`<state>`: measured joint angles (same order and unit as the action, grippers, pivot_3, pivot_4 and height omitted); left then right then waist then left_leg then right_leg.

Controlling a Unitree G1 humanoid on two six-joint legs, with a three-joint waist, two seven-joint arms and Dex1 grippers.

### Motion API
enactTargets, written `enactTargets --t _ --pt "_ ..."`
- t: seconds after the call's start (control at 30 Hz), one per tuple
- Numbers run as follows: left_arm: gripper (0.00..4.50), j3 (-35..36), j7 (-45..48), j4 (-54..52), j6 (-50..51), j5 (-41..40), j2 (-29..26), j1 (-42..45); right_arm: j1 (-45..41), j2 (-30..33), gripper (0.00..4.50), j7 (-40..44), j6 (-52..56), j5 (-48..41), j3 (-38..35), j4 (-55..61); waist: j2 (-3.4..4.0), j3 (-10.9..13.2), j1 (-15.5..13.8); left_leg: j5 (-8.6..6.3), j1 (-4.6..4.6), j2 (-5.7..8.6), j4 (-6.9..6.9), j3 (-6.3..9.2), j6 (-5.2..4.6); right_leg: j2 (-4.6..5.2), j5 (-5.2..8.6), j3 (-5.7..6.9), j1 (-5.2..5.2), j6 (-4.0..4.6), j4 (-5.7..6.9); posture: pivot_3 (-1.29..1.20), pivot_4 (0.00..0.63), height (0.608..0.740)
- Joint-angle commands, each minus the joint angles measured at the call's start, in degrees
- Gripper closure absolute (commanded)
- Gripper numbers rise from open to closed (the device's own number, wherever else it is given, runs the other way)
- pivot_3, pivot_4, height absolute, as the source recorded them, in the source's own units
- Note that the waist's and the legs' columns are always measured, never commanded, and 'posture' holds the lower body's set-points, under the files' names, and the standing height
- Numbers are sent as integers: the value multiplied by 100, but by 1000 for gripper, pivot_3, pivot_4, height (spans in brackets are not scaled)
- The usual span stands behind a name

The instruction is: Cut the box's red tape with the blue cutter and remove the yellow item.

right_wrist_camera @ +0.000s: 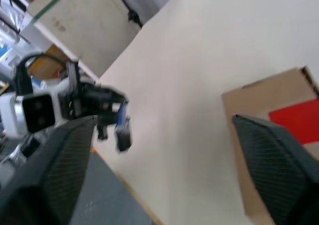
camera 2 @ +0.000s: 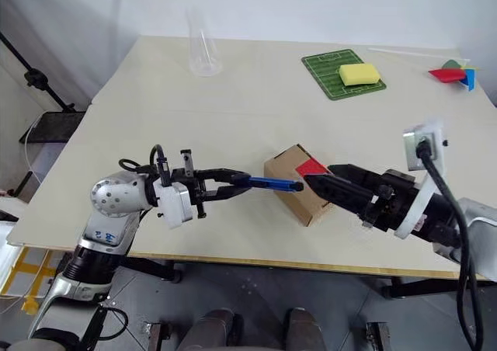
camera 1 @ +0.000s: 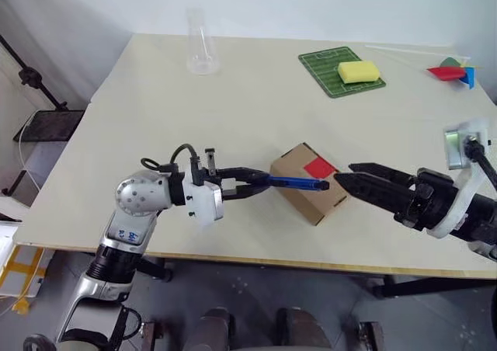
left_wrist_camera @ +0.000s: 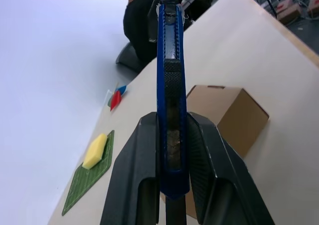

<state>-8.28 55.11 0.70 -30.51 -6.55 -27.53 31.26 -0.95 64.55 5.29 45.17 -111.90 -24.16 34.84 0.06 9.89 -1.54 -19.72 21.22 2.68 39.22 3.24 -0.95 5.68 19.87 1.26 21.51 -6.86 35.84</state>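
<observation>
L pincer point(camera 1: 252, 185), centre-left of head view, clamped on the blue cutter point(camera 1: 293, 183), tip reaching over the box point(camera 1: 307, 183) toward the red tape point(camera 1: 319, 167). Box sits mid-frame on the tabletop point(camera 1: 248, 110), flaps closed w/ tape on top. R pincer point(right_wrist_camera: 164, 160), from lower right, fingers wide apart, just beside box, holding nothing. Yellow sponge point(camera 1: 359, 72) on green mat point(camera 1: 342, 72), upper right.

A lab-like test room: bare pale table point(camera 1: 233, 118) against white walls, tripod stand point(camera 1: 31, 79) beside it.
</observation>
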Motion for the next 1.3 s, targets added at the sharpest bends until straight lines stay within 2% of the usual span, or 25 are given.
enactTargets --t 0.03,0.13,0.23,0.27,0.33,0.53,1.17,1.27,1.3 --pt "4047 -101 -114 222 -184 101 108 280 -331 298 34 -257 109 -110 432 51 1 0 3 1 0 1 0 -2 -1 1 0 -2 2 0 1 0 150 740" --pt "4047 -193 -109 260 -252 110 165 312 -841 -160 34 -797 -160 -110 975 -83 -4 1 12 2 0 -3 0 -1 0 0 0 -1 3 0 -2 0 150 740" --pt "4047 -242 -119 228 -244 100 186 282 -1116 -214 34 -924 0 -110 1246 -143 -4 1 14 3 3 -3 -2 -1 0 0 0 -2 6 0 -6 0 150 740" --pt "4047 -251 -125 218 -238 102 186 277 -1204 -239 207 -924 30 -110 1307 -156 -4 1 13 3 5 -3 -3 -1 0 0 0 -1 8 0 -6 0 150 740" --pt "4047 -216 -188 167 -154 110 179 246 -1404 -292 603 -780 125 -110 1449 -190 -4 1 13 3 6 -4 -3 -1 0 0 0 -1 8 0 -7 0 150 740" --pt "4047 -291 -172 38 -269 168 94 156 -1699 -302 2695 -840 316 -110 1670 -419 -4 1 -1 3 8 -3 -2 1 0 3 0 -2 7 0 -13 0 150 740" --pt "4047 -360 -290 6 -188 214 125 190 -1770 -494 2695 -864 660 -110 1707 -670 -4 1 5 3 10 -3 -3 1 0 5 0 -1 7 0 -19 0 150 740" --pt "4047 -369 -290 19 -194 217 123 200 -1780 -542 3260 -791 691 -110 1696 -680 -4 1 5 3 10 -3 -3 1 0 6 0 -1 7 0 -19 0 150 740" --pt "4047 -373 -290 23 -198 219 122 203 -1785 -536 3591 -732 723 -110 1694 -675 -4 1 5 3 10 -3 -3 1 0 6 0 -2 7 0 -19 0 150 740"
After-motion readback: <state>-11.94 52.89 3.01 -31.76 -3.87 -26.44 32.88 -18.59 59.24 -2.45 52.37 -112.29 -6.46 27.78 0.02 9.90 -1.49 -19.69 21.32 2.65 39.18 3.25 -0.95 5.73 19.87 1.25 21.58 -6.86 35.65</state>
